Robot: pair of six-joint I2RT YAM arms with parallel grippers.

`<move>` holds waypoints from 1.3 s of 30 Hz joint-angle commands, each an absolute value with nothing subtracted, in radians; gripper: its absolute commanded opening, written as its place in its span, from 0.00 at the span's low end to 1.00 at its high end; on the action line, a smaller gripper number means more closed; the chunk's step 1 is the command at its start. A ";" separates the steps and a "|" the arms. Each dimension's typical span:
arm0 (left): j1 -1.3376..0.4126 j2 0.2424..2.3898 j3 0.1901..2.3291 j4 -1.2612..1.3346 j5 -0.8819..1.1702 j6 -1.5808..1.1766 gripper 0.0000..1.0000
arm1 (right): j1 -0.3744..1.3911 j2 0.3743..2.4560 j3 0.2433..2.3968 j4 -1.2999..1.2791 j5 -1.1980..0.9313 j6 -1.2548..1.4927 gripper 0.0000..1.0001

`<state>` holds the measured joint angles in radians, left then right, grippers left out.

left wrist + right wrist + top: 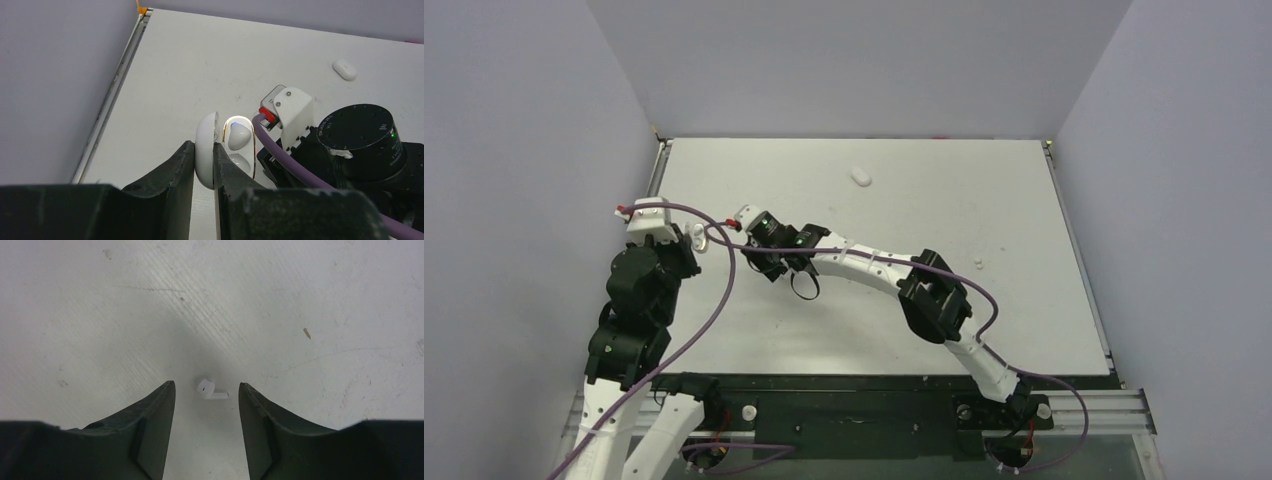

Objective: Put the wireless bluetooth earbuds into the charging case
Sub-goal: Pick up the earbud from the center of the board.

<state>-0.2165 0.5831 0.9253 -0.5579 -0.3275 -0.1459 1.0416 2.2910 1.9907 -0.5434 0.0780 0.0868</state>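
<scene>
Our left end effector is clenched on the open case, pinching its lid, near the left edge of the surface. Our right end effector is released, its fingers spread on either side of an earbud. The earbud lies flat on the surface between them and touches neither. We see another small white piece toward the far edge, well apart from both.
</scene>
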 commanded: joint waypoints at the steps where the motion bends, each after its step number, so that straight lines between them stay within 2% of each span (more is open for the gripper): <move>1: -0.208 0.579 0.929 -0.516 -0.320 -0.154 0.00 | 1.039 2.355 2.074 -0.547 0.080 0.036 0.47; 11: -0.205 0.584 0.933 -0.513 -0.285 -0.154 0.00 | 1.027 2.426 2.097 -0.566 0.065 0.027 0.47; 17: -0.205 0.591 0.939 -0.511 -0.273 -0.150 0.00 | 1.024 2.441 2.098 -0.585 0.029 0.029 0.41; 23: -0.204 0.596 0.941 -0.506 -0.268 -0.147 0.00 | 1.023 2.421 2.073 -0.608 -0.057 0.028 0.41; 32: -0.205 0.598 0.944 -0.507 -0.258 -0.143 0.00 | 1.015 2.402 2.046 -0.618 -0.055 0.019 0.40; 39: -0.204 0.598 0.946 -0.504 -0.255 -0.139 0.00 | 1.014 2.377 2.009 -0.621 -0.079 0.008 0.36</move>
